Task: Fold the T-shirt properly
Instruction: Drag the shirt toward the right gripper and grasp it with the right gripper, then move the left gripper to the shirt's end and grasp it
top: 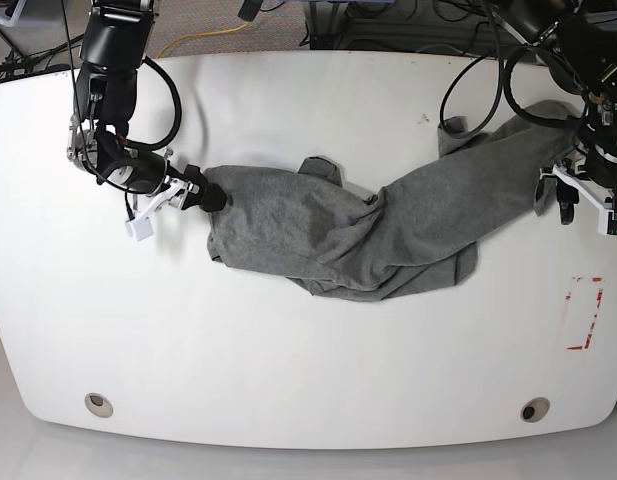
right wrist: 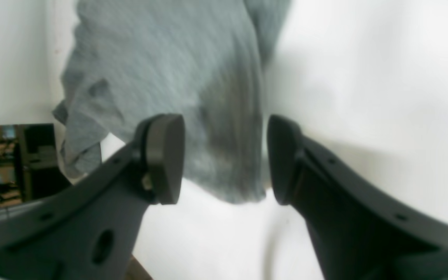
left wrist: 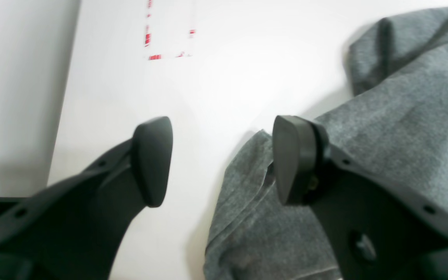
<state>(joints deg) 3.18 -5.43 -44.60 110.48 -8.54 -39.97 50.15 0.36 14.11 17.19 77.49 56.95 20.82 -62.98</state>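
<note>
Wrinkled grey cotton T-shirt point(top: 328, 225) across the smooth white table point(top: 308, 350) — left gripper point(left wrist: 222, 161) wide, empty; right gripper point(right wrist: 224, 159) parted, grip unclear.

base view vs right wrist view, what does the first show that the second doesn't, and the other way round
Only base: the red marks and two round holes in the white table.
Only right wrist: the open jaws of the right gripper seen close up, the T-shirt's end between them in view.
Both: the grey, unfolded T-shirt on the white table.
</note>
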